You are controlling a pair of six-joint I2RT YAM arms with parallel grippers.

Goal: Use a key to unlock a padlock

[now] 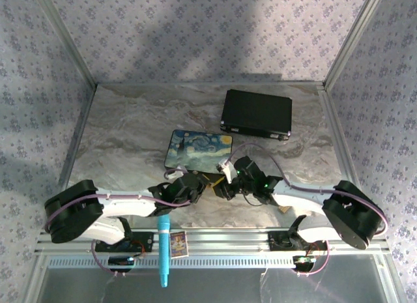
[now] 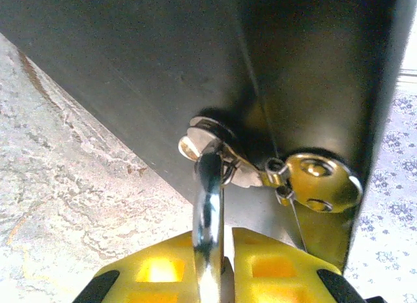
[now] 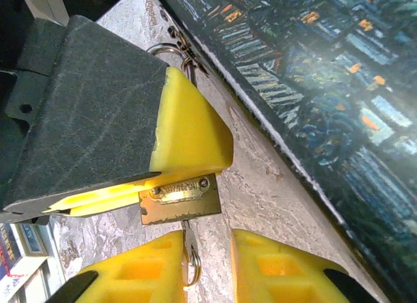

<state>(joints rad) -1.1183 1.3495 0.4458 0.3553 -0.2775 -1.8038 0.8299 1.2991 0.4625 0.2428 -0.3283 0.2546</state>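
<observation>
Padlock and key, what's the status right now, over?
Left gripper shut on padlock body. Right gripper open, key hanging from padlock between its fingers. Painted box right alongside.

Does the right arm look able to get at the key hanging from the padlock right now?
Probably yes. The key hangs below the padlock, right in the gap between the open fingers of the right gripper, with nothing between them. The left gripper clamps the padlock above, clear of the key.
</observation>
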